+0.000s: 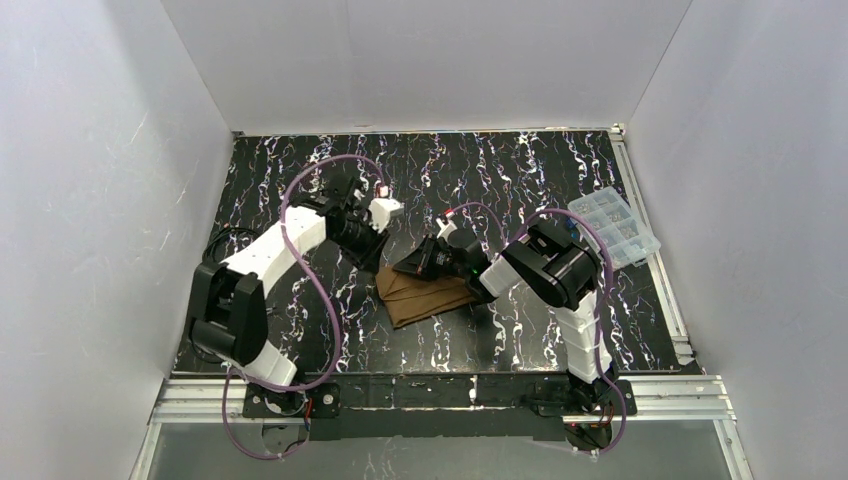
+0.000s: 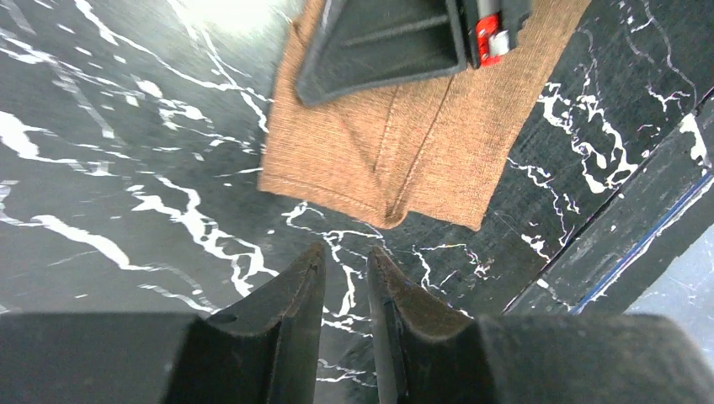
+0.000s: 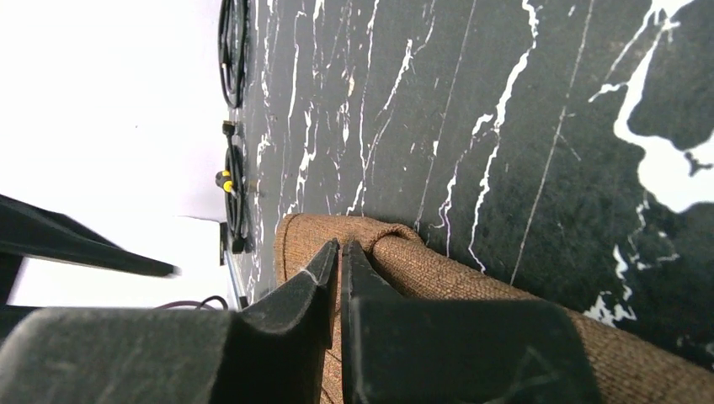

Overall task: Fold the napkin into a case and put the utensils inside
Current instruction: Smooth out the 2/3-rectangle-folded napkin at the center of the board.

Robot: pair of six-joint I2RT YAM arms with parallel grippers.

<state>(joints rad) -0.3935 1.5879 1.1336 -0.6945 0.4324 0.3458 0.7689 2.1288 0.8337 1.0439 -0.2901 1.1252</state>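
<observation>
**A:** How does the left claw [image 2: 346, 251] stand?

**B:** Its tips show a narrow gap with nothing in it, and it hangs over the tabletop [image 2: 126, 210]. The napkin [image 2: 438, 143] lies just ahead of the tips, not touching them. Its near hem runs across the claw's path and its creases run away from it.

**A:** And the right claw [image 3: 338, 246]?

**B:** That arm is nearer. Its tips are all but together at the napkin's rolled edge, and it lies over the cloth. I cannot tell whether a layer is caught between them.

**A:** What about the long axis?

**B:** From above, the folded napkin runs roughly left to right between the two arms.

**A:** And the surface and the room?

**B:** The tabletop is flat and dark with white veins on every side of the cloth. A clear compartment box [image 1: 612, 225] sits well apart at the far right edge. I can make out no utensils.
</observation>
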